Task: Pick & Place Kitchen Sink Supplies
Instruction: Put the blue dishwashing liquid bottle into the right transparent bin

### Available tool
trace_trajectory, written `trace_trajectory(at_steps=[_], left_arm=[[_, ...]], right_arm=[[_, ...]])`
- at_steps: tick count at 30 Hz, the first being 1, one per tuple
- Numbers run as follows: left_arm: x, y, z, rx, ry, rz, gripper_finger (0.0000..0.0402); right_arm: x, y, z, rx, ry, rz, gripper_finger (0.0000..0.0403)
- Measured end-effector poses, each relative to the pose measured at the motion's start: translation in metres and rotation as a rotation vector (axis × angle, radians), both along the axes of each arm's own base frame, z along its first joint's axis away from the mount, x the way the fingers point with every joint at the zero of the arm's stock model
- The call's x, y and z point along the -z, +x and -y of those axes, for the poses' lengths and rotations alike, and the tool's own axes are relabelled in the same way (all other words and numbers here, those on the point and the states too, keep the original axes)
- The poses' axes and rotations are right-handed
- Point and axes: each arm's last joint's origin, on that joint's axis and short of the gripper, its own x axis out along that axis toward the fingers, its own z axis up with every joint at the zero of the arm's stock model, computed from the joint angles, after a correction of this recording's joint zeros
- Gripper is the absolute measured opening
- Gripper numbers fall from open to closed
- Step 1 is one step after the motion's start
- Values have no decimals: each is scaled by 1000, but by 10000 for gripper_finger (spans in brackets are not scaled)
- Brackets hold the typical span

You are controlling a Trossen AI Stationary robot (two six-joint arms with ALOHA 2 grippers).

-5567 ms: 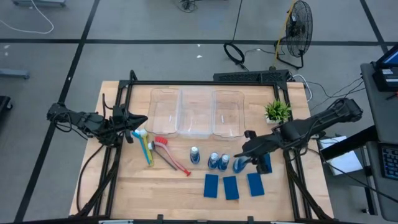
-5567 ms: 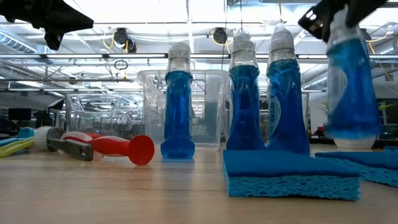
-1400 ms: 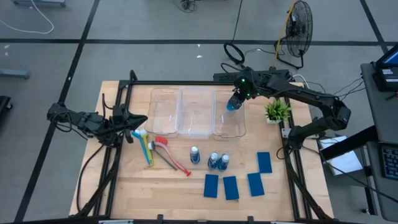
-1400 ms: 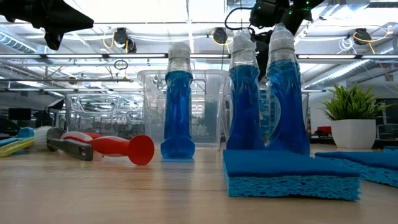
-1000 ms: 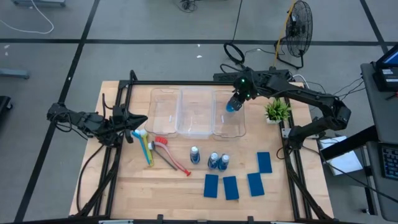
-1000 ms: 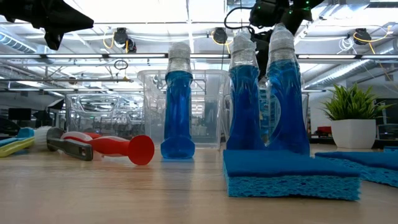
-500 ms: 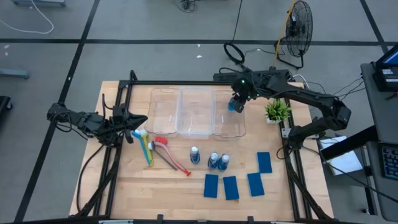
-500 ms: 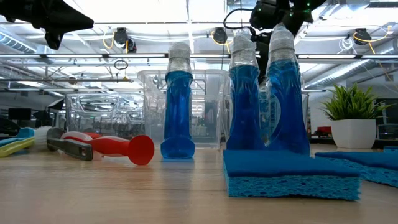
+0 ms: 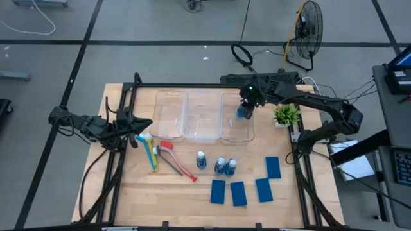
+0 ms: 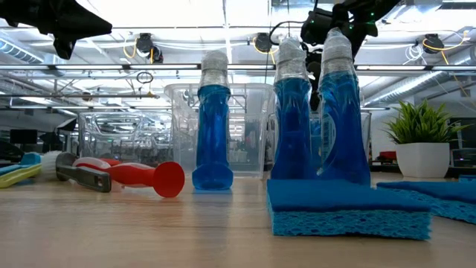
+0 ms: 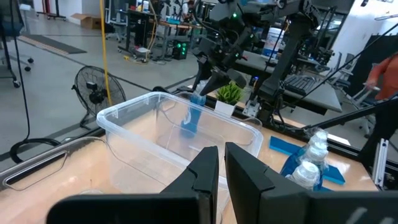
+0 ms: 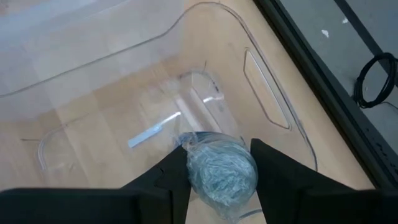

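Note:
My right gripper (image 9: 246, 104) hangs over the right clear bin (image 9: 236, 131), shut on a blue-and-white bottle (image 11: 190, 118) that reaches down inside the bin. Three more bottles (image 9: 220, 165) stand upright on the table, with several flat blue sponges (image 9: 239, 193) lying near the front. A red brush (image 9: 178, 160) and yellow-green and light blue brushes (image 9: 153, 153) lie at the left. My left gripper (image 9: 148, 123) waits shut and level above the table's left side, close to the brush heads. My right gripper pinches the bottle's plastic-wrapped cap (image 12: 219, 171) between its two fingers, one on each side. The fingers slant down from above. The bottle hangs below them inside the right bin, near its far end; whether its base touches the bin floor I cannot tell.
Two more clear bins (image 9: 171, 115) (image 9: 204, 115) stand left of the right one along the table's far side. A small potted plant (image 9: 286, 114) stands just right of the bins, near my right arm. Bare wood lies between the bins and the bottles.
My right gripper has carried the bottle across from the table's front right into the right bin, and its wrist has turned. The bottle stays in the hold.

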Motion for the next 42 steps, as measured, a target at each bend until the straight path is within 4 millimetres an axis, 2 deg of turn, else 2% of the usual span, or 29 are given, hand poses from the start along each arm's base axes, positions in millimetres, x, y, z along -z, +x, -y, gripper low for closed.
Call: trace_trajectory(at_steps=[11,19,25,30,35,42], left_arm=[[0,0,0,0,0,0,33],[0,0,0,0,-1,1,33],[0,0,0,0,-1,1,33],[0,0,0,0,-1,1,33],[0,0,0,0,-2,1,33],[0,0,0,0,-2,2,33]], right_arm=[[-1,-3,-2,2,6,-2,174],[-20,-13,-8,2,-35,70,217],[-36,-23,-15,-2,-70,129,235],[-52,-32,-28,-30,-104,194,237],[-69,-39,-49,-105,-134,286,229],[-89,-49,-80,-253,-45,450,218]])
